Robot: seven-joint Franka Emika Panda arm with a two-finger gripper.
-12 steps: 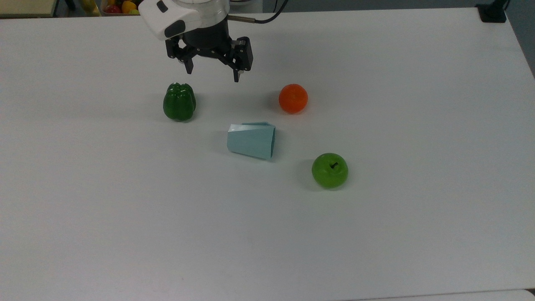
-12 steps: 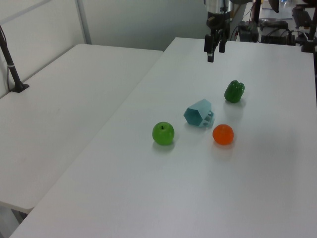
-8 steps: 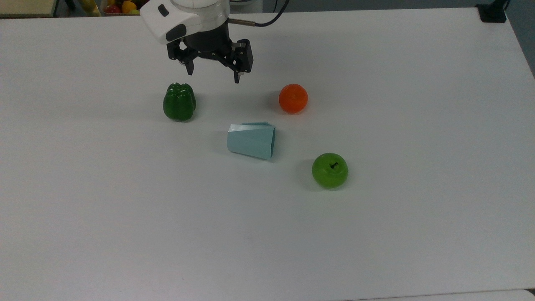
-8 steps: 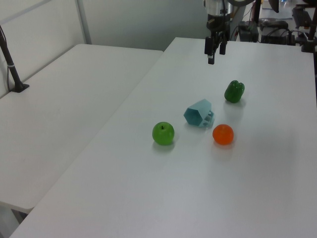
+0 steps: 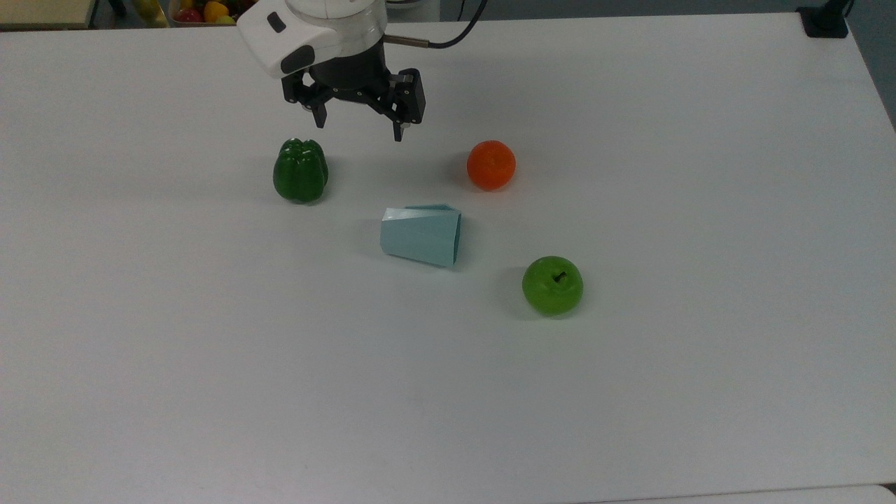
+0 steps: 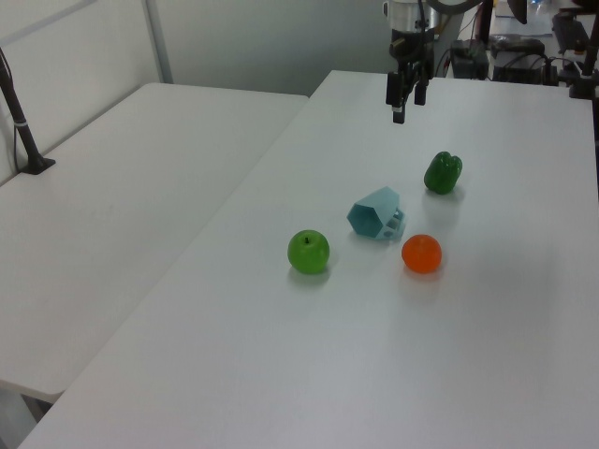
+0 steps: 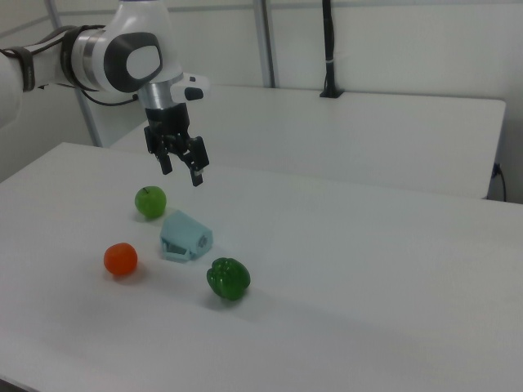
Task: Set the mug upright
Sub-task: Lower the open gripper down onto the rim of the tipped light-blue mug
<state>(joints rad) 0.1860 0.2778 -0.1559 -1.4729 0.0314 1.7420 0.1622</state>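
Note:
The pale light-blue faceted mug [image 5: 422,235] lies on its side on the white table, its wide rim toward the top view's right and its narrower base toward the top view's left. The left view shows the mug [image 6: 376,213] with its hexagon-like opening facing the camera, and the right view shows the mug [image 7: 186,236] with its small handle low on the table side. My gripper [image 5: 359,131] hangs open and empty above the table, beyond the mug, between the pepper and the orange. That same open gripper [image 6: 403,106] [image 7: 181,173] holds nothing.
A green bell pepper [image 5: 300,171] stands at the mug's left in the top view, an orange [image 5: 491,165] behind it to the right, a green apple [image 5: 552,285] in front to the right. A second white table [image 6: 122,187] adjoins in the left view.
The gripper has barely moved, staying open. The mug and the fruit have not moved.

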